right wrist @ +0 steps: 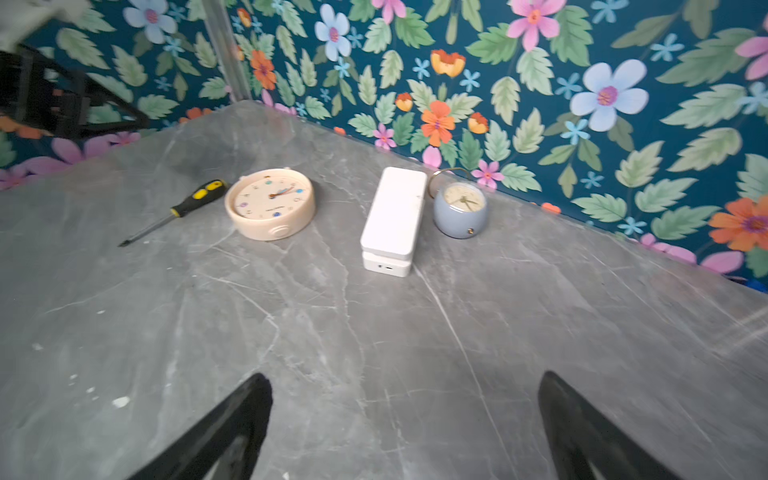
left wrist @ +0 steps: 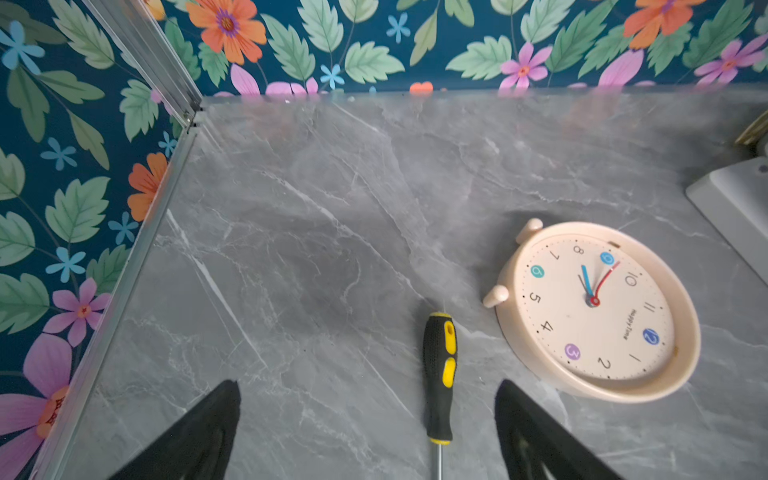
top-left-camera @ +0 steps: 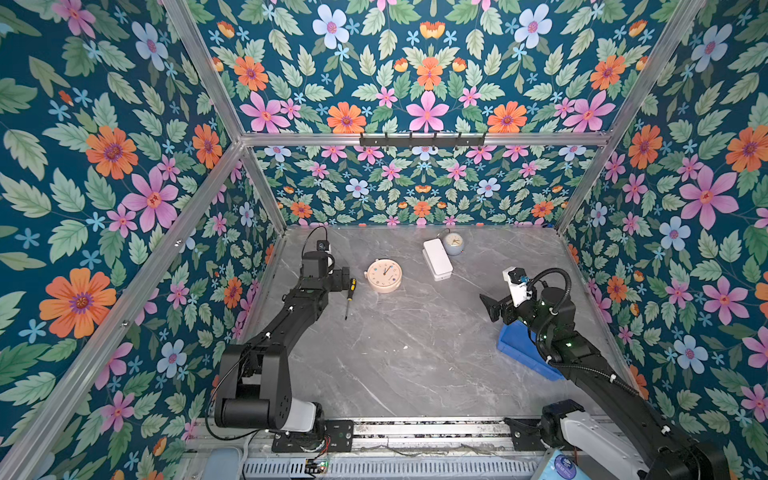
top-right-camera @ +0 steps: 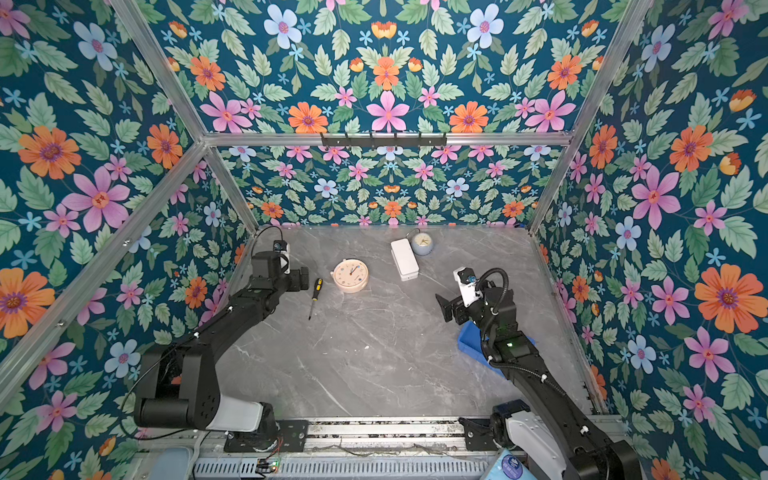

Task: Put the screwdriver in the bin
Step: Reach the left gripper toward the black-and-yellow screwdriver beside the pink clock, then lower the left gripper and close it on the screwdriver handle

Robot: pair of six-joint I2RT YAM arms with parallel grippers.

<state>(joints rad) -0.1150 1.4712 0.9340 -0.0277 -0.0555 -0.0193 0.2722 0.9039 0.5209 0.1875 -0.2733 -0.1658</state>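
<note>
The screwdriver [left wrist: 438,374] is lying on the marble table [left wrist: 291,249] beside the cream clock [left wrist: 598,311], untouched below the left gripper's [left wrist: 368,383] parted jaws. The blue bin [top-left-camera: 517,353] is sitting well apart beneath the right arm, its inside mostly hidden. The right gripper [right wrist: 405,375] is hanging with jaws spread, holding nothing.

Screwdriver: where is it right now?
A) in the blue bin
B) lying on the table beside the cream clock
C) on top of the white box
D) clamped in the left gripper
B: the screwdriver lies flat on the table beside the clock, apart from it, and the left gripper stands open well above it without gripping it.
</note>
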